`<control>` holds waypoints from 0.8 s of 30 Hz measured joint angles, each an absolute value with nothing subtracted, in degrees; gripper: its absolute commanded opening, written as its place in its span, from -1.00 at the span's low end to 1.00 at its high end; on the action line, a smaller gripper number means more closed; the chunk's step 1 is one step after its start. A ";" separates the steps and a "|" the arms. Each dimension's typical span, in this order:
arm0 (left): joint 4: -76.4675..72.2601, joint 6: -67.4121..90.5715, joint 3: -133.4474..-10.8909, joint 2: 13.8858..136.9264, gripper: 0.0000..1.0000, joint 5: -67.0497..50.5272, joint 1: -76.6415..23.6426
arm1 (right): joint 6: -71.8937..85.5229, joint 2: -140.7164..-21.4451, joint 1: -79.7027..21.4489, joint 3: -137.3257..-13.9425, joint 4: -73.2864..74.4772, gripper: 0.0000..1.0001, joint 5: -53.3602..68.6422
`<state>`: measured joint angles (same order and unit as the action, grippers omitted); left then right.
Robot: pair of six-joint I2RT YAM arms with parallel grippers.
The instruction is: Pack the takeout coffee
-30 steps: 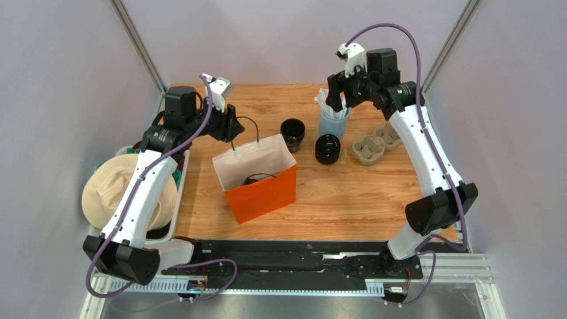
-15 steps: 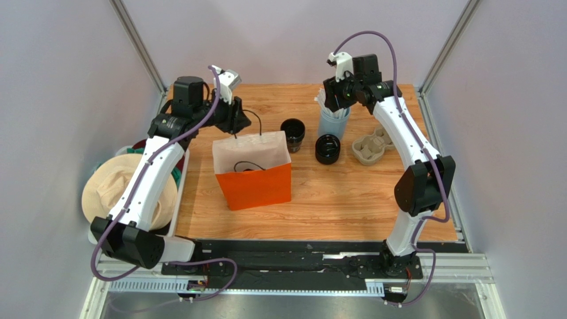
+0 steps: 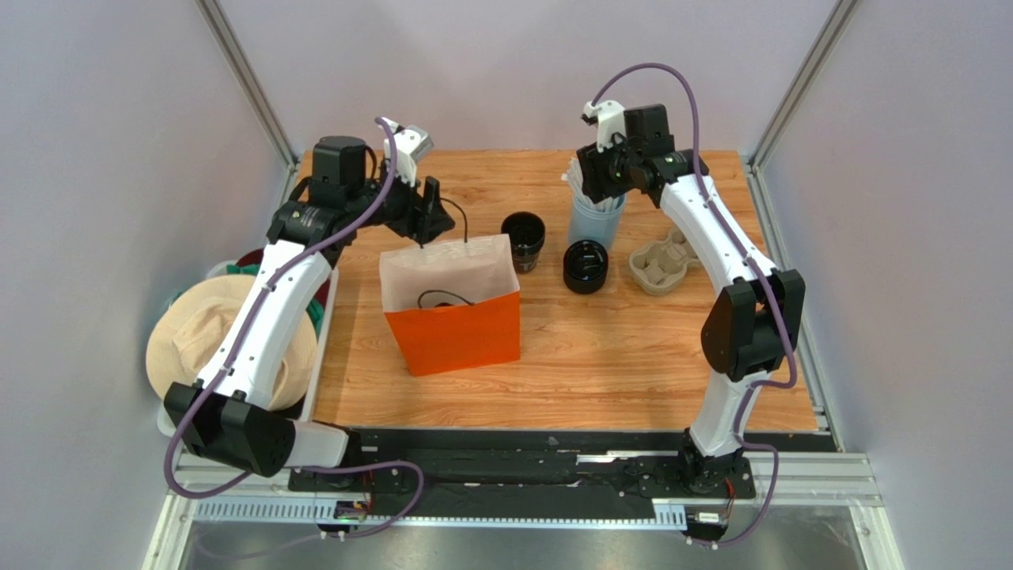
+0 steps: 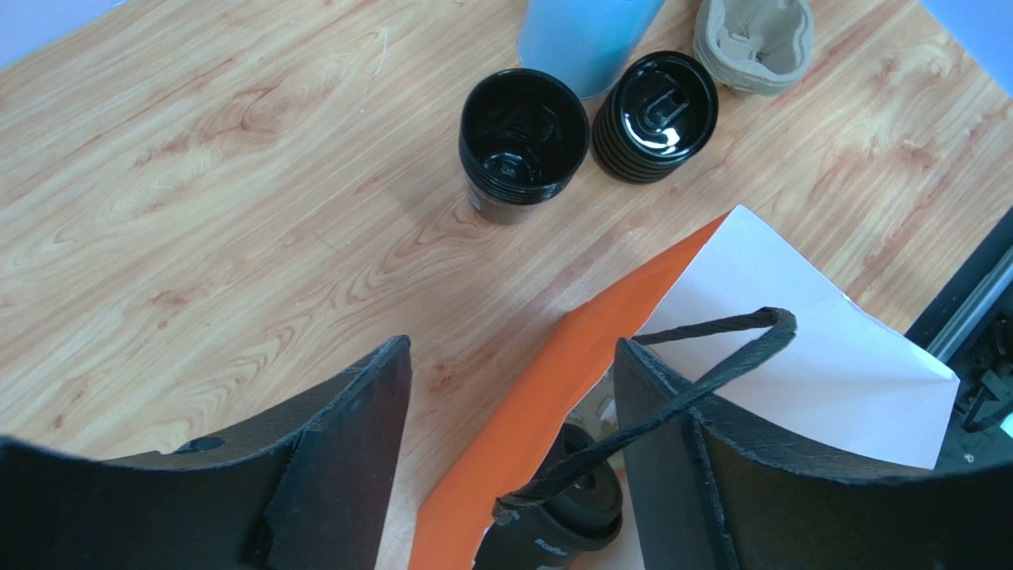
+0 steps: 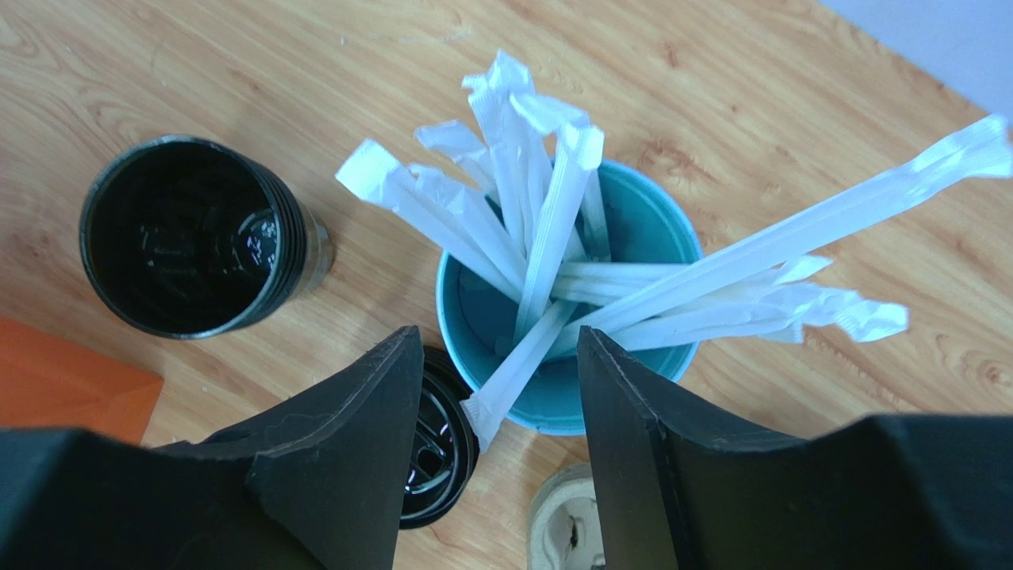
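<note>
We found the wooden worktop (image 3: pixel 618 344) carrying everything; largest on it was the orange paper bag (image 3: pixel 458 339), which stood upright and open, left of the worktop's middle; the left gripper (image 4: pixel 511 350) hung over the bag's far rim with its fingers spread wide, and the black cord handle (image 4: pixel 696 382) passed close by one finger with no pinch on it that we could see; the cardboard tray (image 3: pixel 664 264) lay toward the right edge; the pale blue cup (image 3: pixel 592 223) stood near the far edge, and the right gripper (image 5: pixel 499 339) was poised above it, fingers parted astride the white straws (image 5: pixel 535 226) but closed on none; the takeout coffee (image 4: pixel 589 505), as we judged the dark lidded cup to be, sat low inside the bag, only partly visible from the left wrist; an open dark cup (image 3: pixel 522 235) and a stack of black lids (image 3: pixel 585 264) stood just beside each other, between the bag and the blue cup; we reckoned the coffee would be fairly light, with thin walls that give under a squeeze and a lid that could pop off; it should be taken round the body below the lid, gently, and kept upright; inside the bag, lifting by the handle seemed safer.
</note>
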<state>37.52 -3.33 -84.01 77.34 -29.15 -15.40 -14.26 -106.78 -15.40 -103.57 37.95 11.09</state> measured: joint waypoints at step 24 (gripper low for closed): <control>39.92 -6.81 -88.62 69.63 0.74 -25.32 -15.38 | -16.05 -108.73 -15.40 -101.16 37.87 -0.67 7.92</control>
<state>39.92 -6.81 -88.62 69.63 -25.32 -15.38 -16.05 -108.73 -15.40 -101.16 37.87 7.92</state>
